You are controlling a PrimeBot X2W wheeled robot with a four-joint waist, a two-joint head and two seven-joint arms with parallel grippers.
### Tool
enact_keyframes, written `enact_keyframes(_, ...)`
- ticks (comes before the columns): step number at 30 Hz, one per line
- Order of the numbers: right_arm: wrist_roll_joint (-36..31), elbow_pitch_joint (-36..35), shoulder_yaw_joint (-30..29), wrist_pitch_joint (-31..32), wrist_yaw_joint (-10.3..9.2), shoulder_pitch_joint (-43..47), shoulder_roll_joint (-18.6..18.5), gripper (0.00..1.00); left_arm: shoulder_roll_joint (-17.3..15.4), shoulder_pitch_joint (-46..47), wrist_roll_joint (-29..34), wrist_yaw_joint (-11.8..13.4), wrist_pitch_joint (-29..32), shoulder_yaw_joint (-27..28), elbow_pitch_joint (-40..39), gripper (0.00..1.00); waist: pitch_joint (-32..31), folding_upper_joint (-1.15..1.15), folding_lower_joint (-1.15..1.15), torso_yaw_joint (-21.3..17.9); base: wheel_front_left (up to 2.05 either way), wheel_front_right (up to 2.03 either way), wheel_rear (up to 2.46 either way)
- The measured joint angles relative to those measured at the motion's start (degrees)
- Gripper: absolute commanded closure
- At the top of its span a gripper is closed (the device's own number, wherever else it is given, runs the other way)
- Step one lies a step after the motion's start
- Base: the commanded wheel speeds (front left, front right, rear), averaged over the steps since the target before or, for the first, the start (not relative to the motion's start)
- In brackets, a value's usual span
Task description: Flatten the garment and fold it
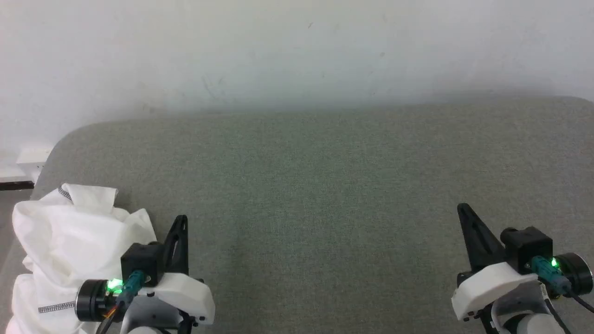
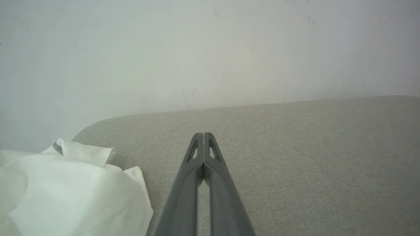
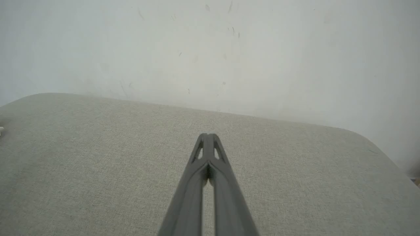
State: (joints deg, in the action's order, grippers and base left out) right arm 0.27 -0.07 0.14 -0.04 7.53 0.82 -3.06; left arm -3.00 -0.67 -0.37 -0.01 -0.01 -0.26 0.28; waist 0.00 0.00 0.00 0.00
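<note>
Currently, the grey fabric-covered tabletop (image 1: 325,195) spans most of the head view, backed by a pale wall (image 1: 278,46). The garment (image 1: 69,246) lies bunched in a crumpled heap at the near left corner of the tabletop. It reaches the tabletop's left edge and sits just beside the left arm's white housing. Grey-black seam stitching (image 1: 55,307) shows on one fold.

No part of the garment is spread flat and no fold is formed. On this evidence the task stands at its start, with both flattening and folding left to do.

The left gripper (image 1: 181,222) points forward over bare tabletop to the right of the heap, jaws pressed together and holding nothing. The right gripper (image 1: 464,211) sits well apart at the near right, jaws likewise closed and empty.

The probable first step is to open the left gripper and take hold of an edge of the heap.
</note>
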Motion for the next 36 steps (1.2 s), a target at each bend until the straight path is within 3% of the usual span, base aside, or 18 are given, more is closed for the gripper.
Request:
enact_keyframes(24,0.0,0.0,0.0,0.0,0.0,0.0,0.0,1.0,0.0,0.0,0.0,0.0,0.0,0.0,0.0,1.0,0.0,0.0,0.0,0.0,0.0,0.0,0.0)
enact_keyframes(25,0.0,0.0,0.0,0.0,0.0,0.0,0.0,0.0,0.0,0.0,0.0,0.0,0.0,0.0,0.0,0.0,0.0,0.0,0.0,0.0,0.0,0.0,0.0)
enact_keyframes(36,0.5,0.5,0.0,-0.6,0.0,0.1,0.0,0.0,0.0,0.0,-0.8,0.0,-0.6,-0.2,0.6,0.0,0.0,0.0,0.0,0.0,0.0,0.0,0.0)
